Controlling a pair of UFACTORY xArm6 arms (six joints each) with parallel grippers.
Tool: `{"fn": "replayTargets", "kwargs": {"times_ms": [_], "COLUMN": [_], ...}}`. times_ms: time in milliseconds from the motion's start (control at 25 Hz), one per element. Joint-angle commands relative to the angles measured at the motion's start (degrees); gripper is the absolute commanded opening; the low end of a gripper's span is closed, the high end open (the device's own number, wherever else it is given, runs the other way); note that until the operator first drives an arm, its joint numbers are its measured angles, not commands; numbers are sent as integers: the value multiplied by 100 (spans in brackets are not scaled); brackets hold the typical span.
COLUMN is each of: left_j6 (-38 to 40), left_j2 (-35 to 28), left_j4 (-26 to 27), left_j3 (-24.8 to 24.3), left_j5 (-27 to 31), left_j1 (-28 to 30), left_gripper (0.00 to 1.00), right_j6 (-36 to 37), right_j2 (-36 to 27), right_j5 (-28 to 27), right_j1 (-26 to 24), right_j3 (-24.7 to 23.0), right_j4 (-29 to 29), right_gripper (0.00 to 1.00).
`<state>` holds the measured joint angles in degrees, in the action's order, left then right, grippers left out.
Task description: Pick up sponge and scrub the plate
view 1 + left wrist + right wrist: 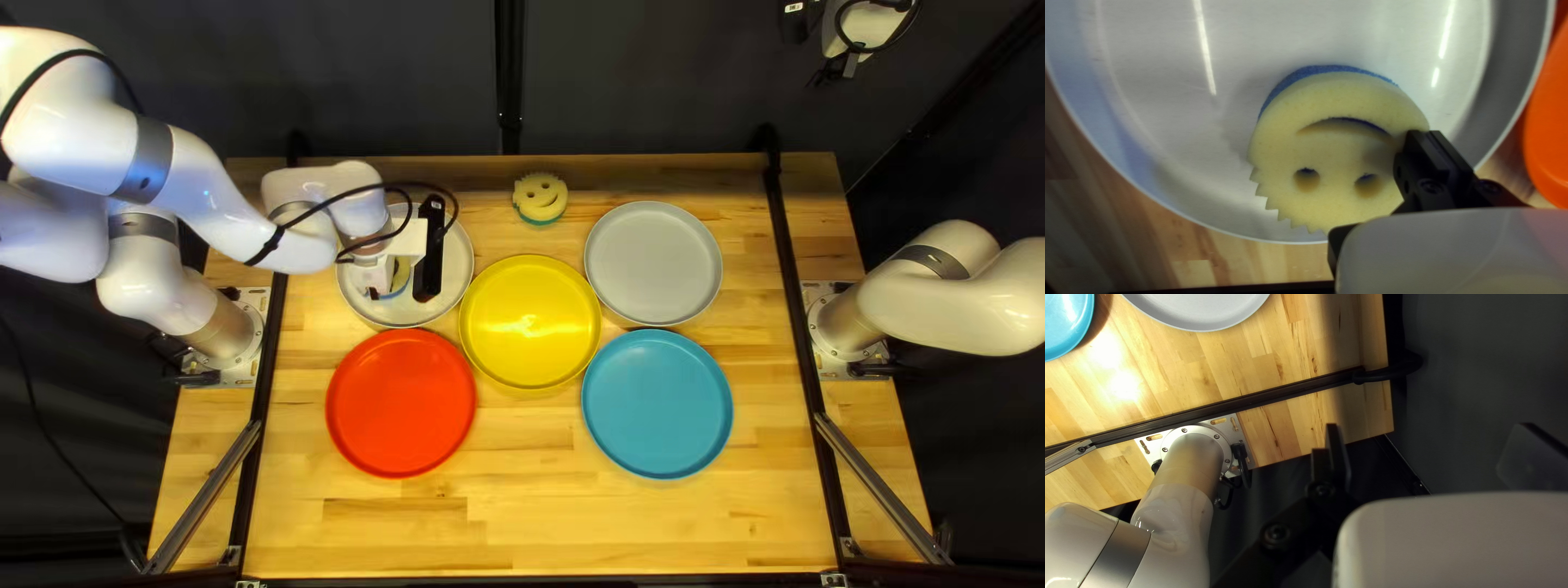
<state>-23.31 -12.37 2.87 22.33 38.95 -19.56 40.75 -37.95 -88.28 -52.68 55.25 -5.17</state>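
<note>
So my left gripper (379,274) is at left of centre in the top left view, fingers closed down on the rim of the yellow-and-blue smiley sponge (1339,152), which sits tilted over the pale plate (354,299). My right gripper (836,71) hangs up in the upper right, fingers spread wide, holding nothing. There's also a second smiley sponge (540,197) at top centre on the worktop (544,501), plus red (401,403), yellow (530,322), blue (656,404) and grey (653,262) plates around the middle.
</note>
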Motion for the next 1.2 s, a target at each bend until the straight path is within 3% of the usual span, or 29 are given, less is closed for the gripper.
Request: {"fn": "replayTargets", "kwargs": {"times_ms": [40,200,440,800,1000,1200], "left_j6": [-138,-187,-85,370,388,-111], "left_j2": [296,478,717,398,438,769], "left_j4": [-22,-6,312,548,490,505], "left_j3": [296,457,531,458,614,761], "left_j5": [-63,-124,-313,-116,-26,-171], "left_j1": [-153,-156,382,1179,1160,645], "left_gripper": [0,0,0,0,0,0], "right_j6": [0,0,0,0,0,0], "right_j2": [0,0,0,0,0,0], "right_j5": [0,0,0,0,0,0], "right_j1": [0,0,0,0,0,0], "right_j3": [0,0,0,0,0,0], "right_j4": [0,0,0,0,0,0], "right_gripper": [100,100,100,100,100,100]}}
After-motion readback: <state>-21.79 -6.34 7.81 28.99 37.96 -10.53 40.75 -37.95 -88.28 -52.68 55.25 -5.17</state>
